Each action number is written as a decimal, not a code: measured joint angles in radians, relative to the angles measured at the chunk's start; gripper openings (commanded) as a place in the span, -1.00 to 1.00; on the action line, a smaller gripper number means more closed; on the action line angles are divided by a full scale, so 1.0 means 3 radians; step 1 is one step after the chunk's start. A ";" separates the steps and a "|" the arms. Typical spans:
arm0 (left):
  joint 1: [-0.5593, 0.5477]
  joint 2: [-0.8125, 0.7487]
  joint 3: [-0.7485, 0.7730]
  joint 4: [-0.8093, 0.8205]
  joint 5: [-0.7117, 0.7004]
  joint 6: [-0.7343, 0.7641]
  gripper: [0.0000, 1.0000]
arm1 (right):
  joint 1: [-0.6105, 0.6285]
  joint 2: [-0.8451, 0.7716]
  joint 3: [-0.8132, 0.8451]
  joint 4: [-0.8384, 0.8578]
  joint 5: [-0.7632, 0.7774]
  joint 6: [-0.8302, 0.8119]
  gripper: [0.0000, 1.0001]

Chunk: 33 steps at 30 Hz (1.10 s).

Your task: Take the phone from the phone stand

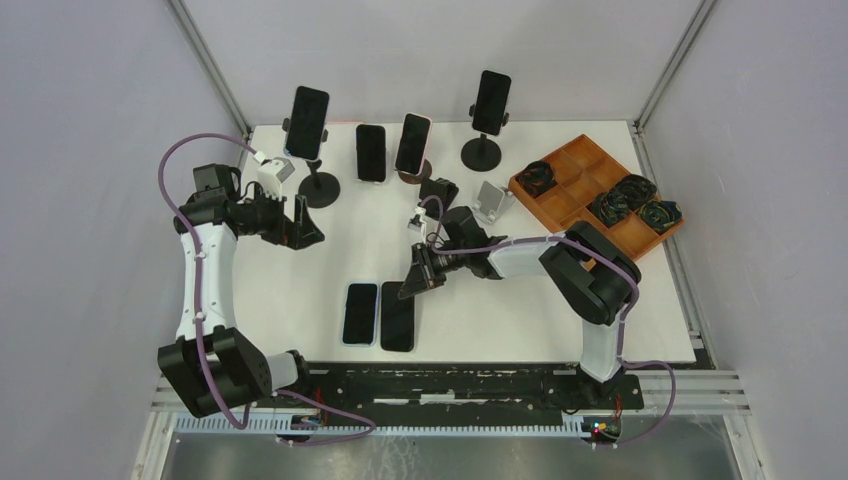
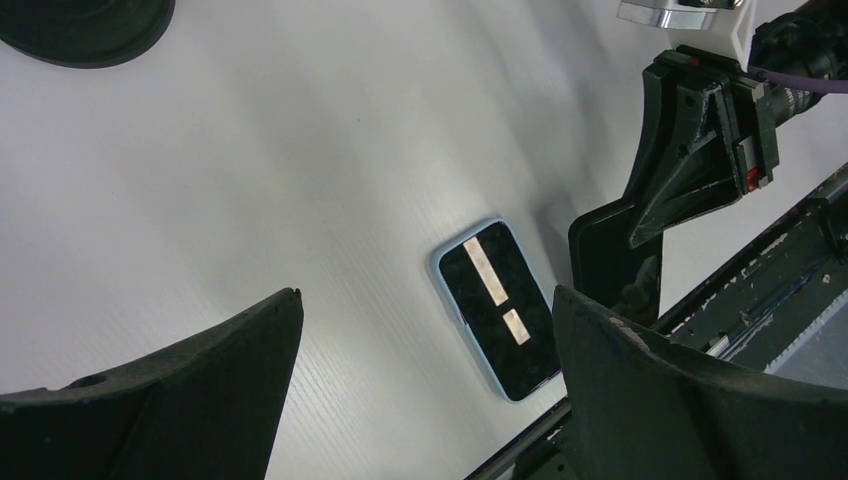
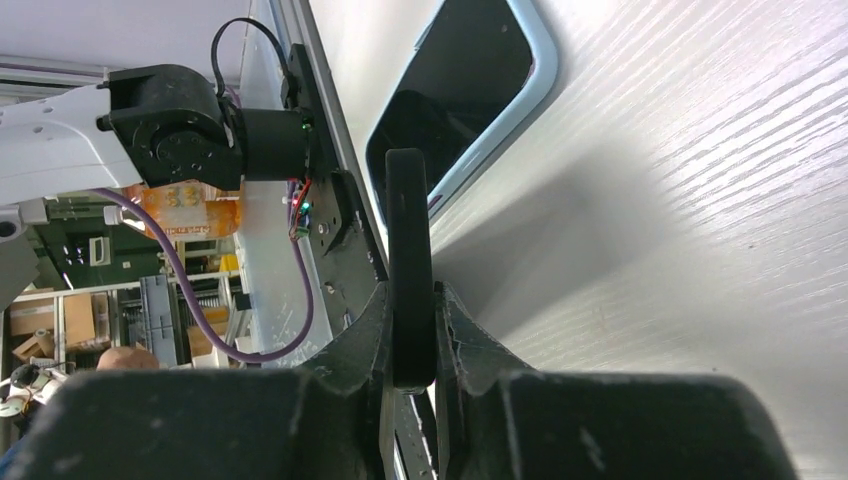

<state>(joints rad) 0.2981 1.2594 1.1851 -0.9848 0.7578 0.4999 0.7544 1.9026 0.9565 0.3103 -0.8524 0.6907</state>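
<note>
Robot lab – alu frame (image 1: 207, 62) + white panels (image 1: 90, 150) round table (image 1: 520, 310)

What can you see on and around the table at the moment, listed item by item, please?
Phones upright on stands: three, dark screens, back row.
White-cased phone: one, back row; its support is unclear.
Round-base stands: two, black, back row.
Small stands: two, black and silver, mid-table, no phone on them.
Tray: one, orange, right rear.
Coiled bundles: several, black, in the tray's compartments.
Blue-cased phone: one, flat near the front edge.
Black phone: one, beside the blue-cased one.
Table: one, white.
Left claw: open, empty, over the table's left side.
Right claw: shut on the black phone's edge.
</note>
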 measured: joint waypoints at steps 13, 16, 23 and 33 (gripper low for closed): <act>0.0000 -0.0017 0.0000 0.0000 -0.0017 -0.0001 1.00 | -0.0066 0.0102 0.0042 -0.0131 0.0031 -0.0086 -0.78; 0.0000 -0.0017 0.0000 0.0000 -0.0017 -0.0001 1.00 | -0.0069 0.0102 0.0055 -0.0209 0.0079 -0.0140 -0.48; 0.0000 -0.0017 0.0000 0.0000 -0.0015 -0.0003 1.00 | -0.0056 0.0107 0.0145 -0.0735 0.0500 -0.0535 -0.06; 0.0000 -0.0017 0.0000 0.0000 -0.0014 -0.0003 1.00 | 0.0037 0.0094 0.0310 -0.0928 0.0805 -0.0821 0.19</act>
<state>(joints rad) 0.2981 1.2545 1.1851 -0.9848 0.7536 0.4992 0.7654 1.9308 1.0496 0.0319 -0.6109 0.4442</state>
